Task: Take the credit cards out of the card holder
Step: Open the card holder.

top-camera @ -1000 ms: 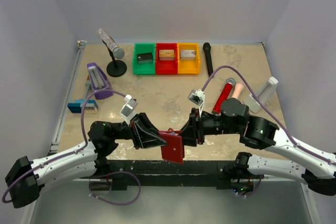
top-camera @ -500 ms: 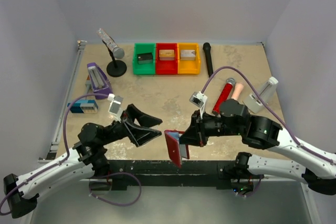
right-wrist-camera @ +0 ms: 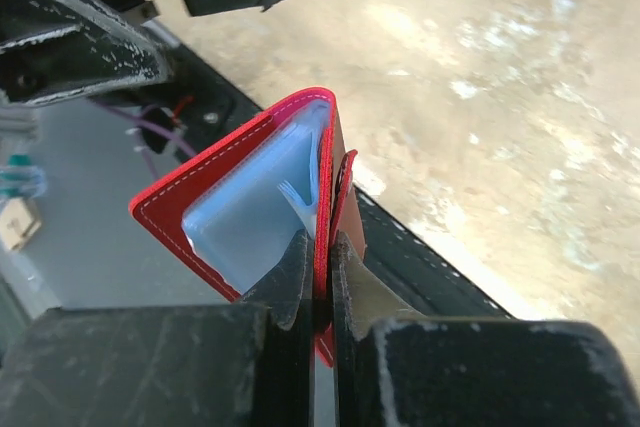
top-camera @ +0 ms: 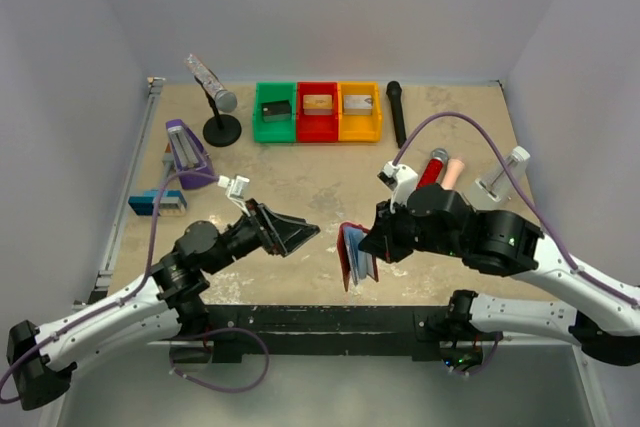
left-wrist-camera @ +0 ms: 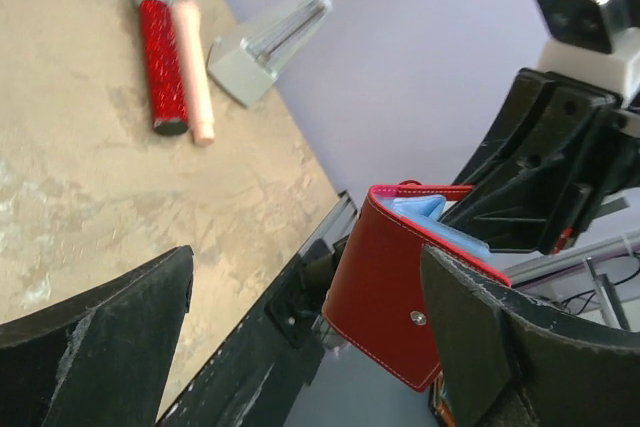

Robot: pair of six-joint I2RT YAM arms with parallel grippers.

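The dark red card holder (top-camera: 352,255) hangs on edge above the table's near edge, partly open, with its light blue pockets showing (right-wrist-camera: 250,209). My right gripper (top-camera: 374,245) is shut on one of its covers, the fingers pinching the red edge (right-wrist-camera: 322,259). My left gripper (top-camera: 303,231) is open just left of the holder and touches nothing. In the left wrist view the holder's red outside with its snap (left-wrist-camera: 392,297) sits between and beyond the spread fingers (left-wrist-camera: 305,272). The credit cards are hidden inside the holder.
Green (top-camera: 274,113), red (top-camera: 318,111) and yellow (top-camera: 360,111) bins with blocks stand at the back. A stand microphone (top-camera: 216,99), a black microphone (top-camera: 396,113), a red microphone (top-camera: 428,179), a purple device (top-camera: 186,153) and a grey stand (top-camera: 503,175) lie around. A black rail (top-camera: 320,317) edges the front.
My left gripper let go of the card holder, opened wide and drew back. My right gripper closed on the holder and turned it on edge, and it fell partly open.
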